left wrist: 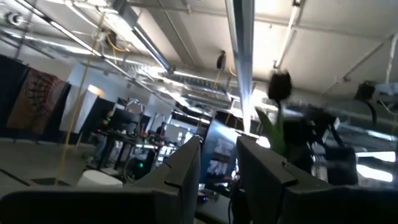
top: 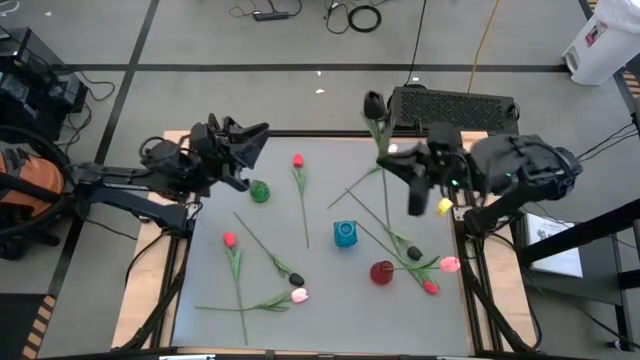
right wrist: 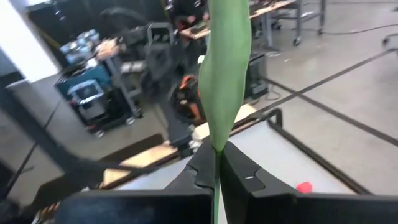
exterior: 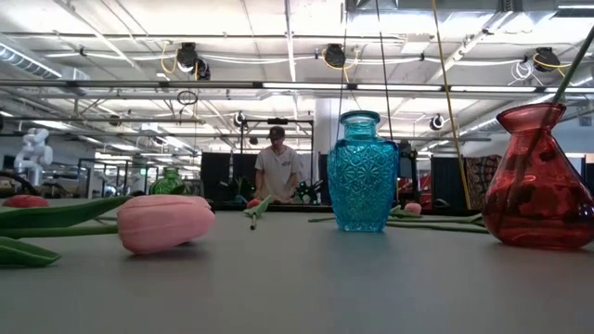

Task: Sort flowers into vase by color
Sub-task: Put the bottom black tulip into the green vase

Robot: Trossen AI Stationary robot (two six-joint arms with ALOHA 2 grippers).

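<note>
A near-black tulip is held clamped in the right claw above the worktop; the left claw is raised, fingers apart.

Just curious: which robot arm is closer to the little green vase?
The left. Its pincer hovers just beside the green vase, near the table's far edge. The right pincer, shut on a dark tulip, is off across the table.

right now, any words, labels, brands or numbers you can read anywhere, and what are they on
No text can be read in any view.
White container on the floor, high view: a label with a red mark, too small to read.
Paper sheets beside the table, right of the right arm: print too small to read.
Blue vase and red vase: no lettering shows.
</note>
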